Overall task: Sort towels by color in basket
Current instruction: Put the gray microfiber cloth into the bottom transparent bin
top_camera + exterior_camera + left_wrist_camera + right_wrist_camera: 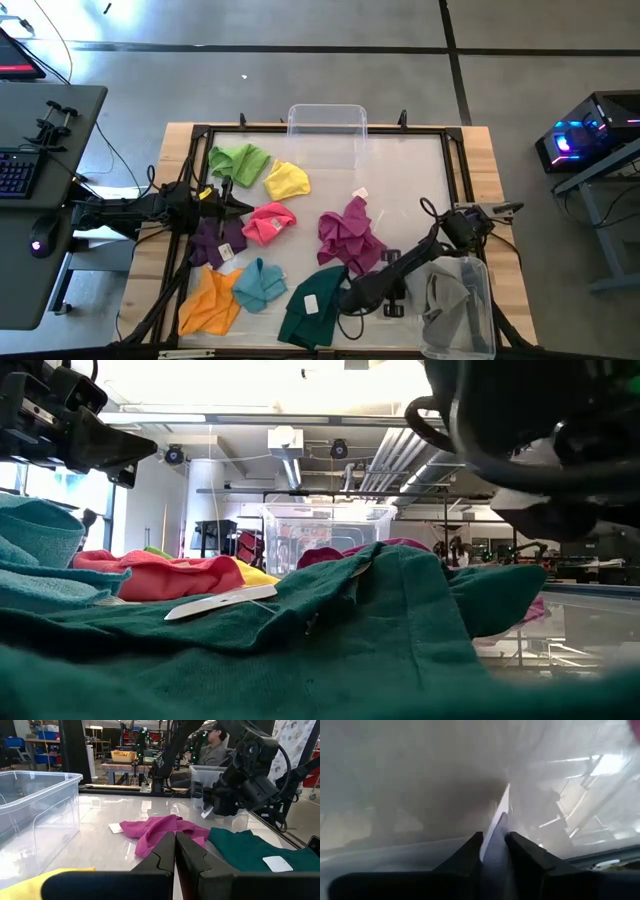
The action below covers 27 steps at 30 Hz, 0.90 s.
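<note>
A: Where is the soft grey towel (448, 296)?

B: In the clear plastic basket (487, 330) at the table's front right, pinched by the right gripper (494, 842).

A: How to finish well?

B: Lower it, release fully, lift straight up. The left gripper (175, 851), pressed together, waits by the 8 loose towels.

Bare table (400, 170) lies open right of the yellow towel (287, 180). The right arm (400, 268) blocks the dark green towel (315, 305), apparently overhead.

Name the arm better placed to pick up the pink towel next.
Left. Its claw sits shut right beside the pink towel; the right claw is across the table at the clear bin, apparently pinching the grey towel.
</note>
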### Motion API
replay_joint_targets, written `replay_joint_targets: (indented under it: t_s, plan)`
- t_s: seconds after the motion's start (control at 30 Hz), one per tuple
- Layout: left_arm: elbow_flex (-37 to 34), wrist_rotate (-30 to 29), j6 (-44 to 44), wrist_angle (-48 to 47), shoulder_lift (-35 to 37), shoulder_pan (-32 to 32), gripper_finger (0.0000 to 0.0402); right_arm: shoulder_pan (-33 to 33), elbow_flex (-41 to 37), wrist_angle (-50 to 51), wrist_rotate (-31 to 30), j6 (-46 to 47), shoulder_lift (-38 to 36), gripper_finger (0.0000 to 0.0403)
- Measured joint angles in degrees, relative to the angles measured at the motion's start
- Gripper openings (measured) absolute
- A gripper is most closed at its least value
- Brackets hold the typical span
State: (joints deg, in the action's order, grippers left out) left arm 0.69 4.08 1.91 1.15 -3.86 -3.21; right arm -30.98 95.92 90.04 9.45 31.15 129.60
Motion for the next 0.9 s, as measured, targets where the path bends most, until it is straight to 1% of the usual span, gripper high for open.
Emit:
replay_joint_targets:
  t_s: [0.07,0.17,0.2,0.37,0.47,0.6,0.73,0.9]
  plan:
    - [0.0,0.0,0.0,0.0,0.0,0.0,0.0,0.0,0.0,0.0,-0.7,1.7,0.0,0.0054]
    - [0.0,0.0,0.0,0.0,0.0,0.0,0.0,0.1,0.0,0.0,-5.3,3.5,-0.1,0.0013]
    - [0.0,0.0,0.0,0.0,0.0,0.0,0.0,0.1,0.3,0.0,-7.0,3.7,-0.2,0.0007]
    - [0.0,0.0,0.0,0.0,0.0,0.0,0.0,0.0,2.6,0.0,-13.8,7.9,-2.7,0.0014]
    - [0.0,0.0,0.0,0.0,0.0,0.0,0.0,-0.9,3.7,0.0,-18.0,13.9,-6.3,0.0007]
    - [0.0,0.0,0.0,0.0,0.0,0.0,0.0,-4.4,3.9,0.0,-23.1,23.5,-12.7,0.0005]
    - [0.0,0.0,0.0,0.0,0.0,0.0,0.0,-9.0,3.7,0.0,-24.4,31.6,-18.8,0.0003]
    - [0.0,0.0,0.0,0.0,0.0,0.0,0.0,-16.2,3.7,0.0,-25.6,42.8,-25.1,0.0003]
